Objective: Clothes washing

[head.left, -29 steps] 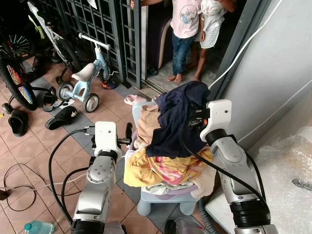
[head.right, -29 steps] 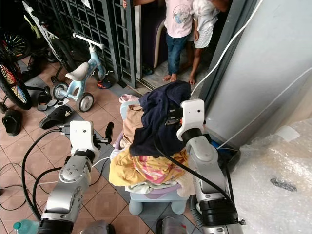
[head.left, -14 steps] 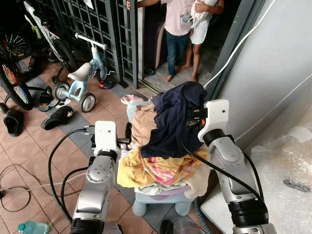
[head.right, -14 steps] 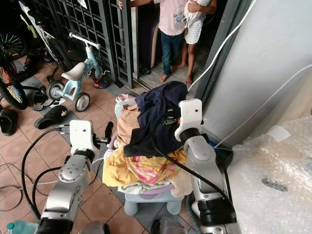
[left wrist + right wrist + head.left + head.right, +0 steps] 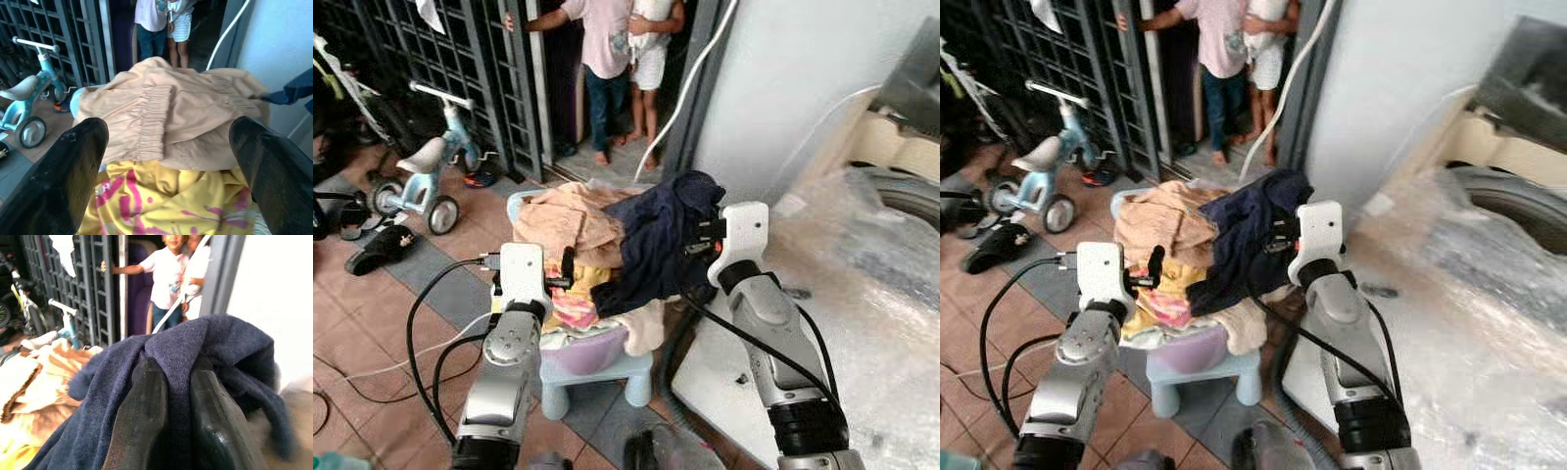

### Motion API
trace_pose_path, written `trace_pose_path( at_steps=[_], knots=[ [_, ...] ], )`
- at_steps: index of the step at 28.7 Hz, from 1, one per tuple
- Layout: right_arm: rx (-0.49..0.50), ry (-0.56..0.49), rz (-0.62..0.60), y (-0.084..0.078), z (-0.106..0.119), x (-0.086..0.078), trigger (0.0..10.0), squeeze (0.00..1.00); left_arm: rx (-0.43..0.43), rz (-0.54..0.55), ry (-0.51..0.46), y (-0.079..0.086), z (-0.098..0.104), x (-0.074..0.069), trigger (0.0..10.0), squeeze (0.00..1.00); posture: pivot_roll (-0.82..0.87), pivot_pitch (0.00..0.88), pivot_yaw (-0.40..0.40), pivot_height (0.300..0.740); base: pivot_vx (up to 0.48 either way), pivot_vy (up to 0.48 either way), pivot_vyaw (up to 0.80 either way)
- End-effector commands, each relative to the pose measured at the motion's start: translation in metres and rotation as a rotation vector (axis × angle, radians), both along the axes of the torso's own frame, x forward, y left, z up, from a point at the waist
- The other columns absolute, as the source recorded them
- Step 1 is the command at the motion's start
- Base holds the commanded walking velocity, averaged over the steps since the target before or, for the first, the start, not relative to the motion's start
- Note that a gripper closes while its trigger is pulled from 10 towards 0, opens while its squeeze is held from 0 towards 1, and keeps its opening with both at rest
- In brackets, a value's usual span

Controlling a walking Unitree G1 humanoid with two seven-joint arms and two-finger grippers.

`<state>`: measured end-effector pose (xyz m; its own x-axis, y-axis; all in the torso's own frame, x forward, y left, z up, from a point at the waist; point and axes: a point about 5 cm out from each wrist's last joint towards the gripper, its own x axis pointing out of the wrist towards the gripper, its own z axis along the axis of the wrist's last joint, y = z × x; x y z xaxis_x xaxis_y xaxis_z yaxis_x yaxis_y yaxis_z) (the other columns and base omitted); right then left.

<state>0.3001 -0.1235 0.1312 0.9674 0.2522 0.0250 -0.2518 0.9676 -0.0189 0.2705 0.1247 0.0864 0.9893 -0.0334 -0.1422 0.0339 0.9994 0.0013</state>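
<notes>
In the left eye view, a heap of laundry filled a pale purple basin (image 5: 589,349) standing on a small light-blue stool (image 5: 607,377) on the tiled floor (image 5: 372,323). A navy garment (image 5: 656,245) was lifted off the right side of the heap by the right gripper (image 5: 697,241), whose black fingers were pinched into its cloth. A tan garment (image 5: 570,219) lay across the top at the back, and a yellow and pink garment (image 5: 570,302) spilled over the basin's near edge. The left gripper (image 5: 568,266) hung just beside the left of the pile, its fingers spread and holding nothing. A blue tricycle (image 5: 416,166) stood by a dark metal gate (image 5: 440,59), two people (image 5: 617,59) stood in the doorway beyond, and plastic wrap (image 5: 862,284) covered a bulky object on the right.

In the left wrist view, the left gripper's fingers (image 5: 73,166) stood wide apart, framing the tan garment (image 5: 166,117) above the yellow and pink garment (image 5: 161,205).

In the right wrist view, the right gripper's fingers (image 5: 144,421) were closed tight on a fold of the navy garment (image 5: 225,347), which draped over them.
</notes>
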Motion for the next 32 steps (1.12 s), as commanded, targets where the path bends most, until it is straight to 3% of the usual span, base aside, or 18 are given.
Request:
trace_pose_path(
  at_steps=[1, 13, 21, 28, 31, 32],
  knots=[
    [-0.011, -0.026, -0.019, -0.005, 0.005, 0.001, 10.0, 0.0, -0.01, -0.02, -0.007, -0.006, 0.002, 0.001, 10.0, 0.0, -0.01, 0.0, -0.024, 0.74, 0.0, 0.0, -0.8],
    [-0.069, -0.115, -0.032, -0.008, 0.02, 0.006, 10.0, 0.0, -0.041, -0.039, -0.042, -0.007, 0.007, 0.001, 10.0, 0.0, -0.02, 0.0, -0.019, 0.74, 0.0, 0.0, -0.8],
    [-0.127, -0.224, -0.079, -0.027, 0.051, 0.032, 10.0, 0.0, -0.063, -0.073, -0.067, -0.009, 0.01, 0.001, 10.0, 0.0, -0.02, 0.0, -0.011, 0.74, 0.157, 0.0, -0.79],
    [-0.166, -0.295, -0.075, -0.034, 0.075, 0.053, 10.0, 0.0, -0.064, -0.074, -0.065, -0.008, 0.01, 0.0, 10.0, 0.0, -0.02, 0.0, -0.007, 0.74, 0.294, 0.0, -0.75],
    [-0.191, -0.342, -0.064, -0.035, 0.093, 0.066, 10.0, 0.0, -0.063, -0.075, -0.063, -0.008, 0.01, 0.0, 10.0, 0.0, -0.01, 0.0, -0.003, 0.74, 0.292, 0.0, -0.53],
    [-0.216, -0.383, -0.059, -0.036, 0.11, 0.076, 10.0, 0.0, -0.06, -0.076, -0.059, -0.009, 0.009, 0.0, 10.0, 0.0, -0.01, 0.0, -0.001, 0.74, 0.0, 0.0, 0.0]
  ],
)
